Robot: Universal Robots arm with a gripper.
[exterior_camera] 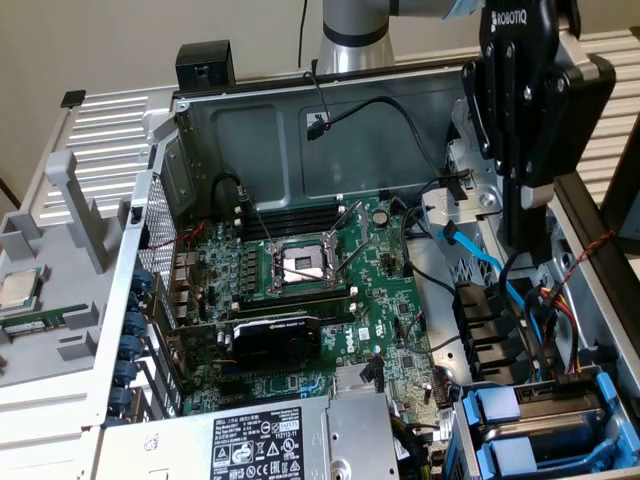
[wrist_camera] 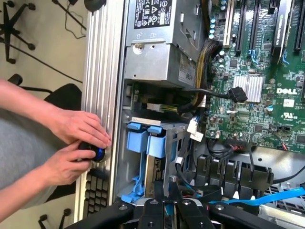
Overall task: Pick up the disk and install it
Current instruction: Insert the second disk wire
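My gripper (exterior_camera: 524,238) hangs over the open computer case's right side in the exterior view, fingers pointing down and shut, with nothing seen between them. Its fingertips (wrist_camera: 153,210) show in the wrist view above the black cable clips. The disk (exterior_camera: 548,402) lies in the drive cage at the case's near right corner, its silver metal showing between blue plastic frames (exterior_camera: 500,410). The wrist view shows the disk's blue frame tabs (wrist_camera: 145,138) standing in the cage, well below the gripper (wrist_camera: 167,211). The gripper is apart from the disk.
The motherboard (exterior_camera: 300,290) has an open processor socket (exterior_camera: 298,265). The grey power supply (exterior_camera: 260,445) sits beside the cage. A blue data cable (exterior_camera: 480,255) and black wires run under the gripper. A processor chip (exterior_camera: 18,290) rests outside the case. A person's hands (wrist_camera: 76,131) hold a knob by a keyboard (wrist_camera: 97,191).
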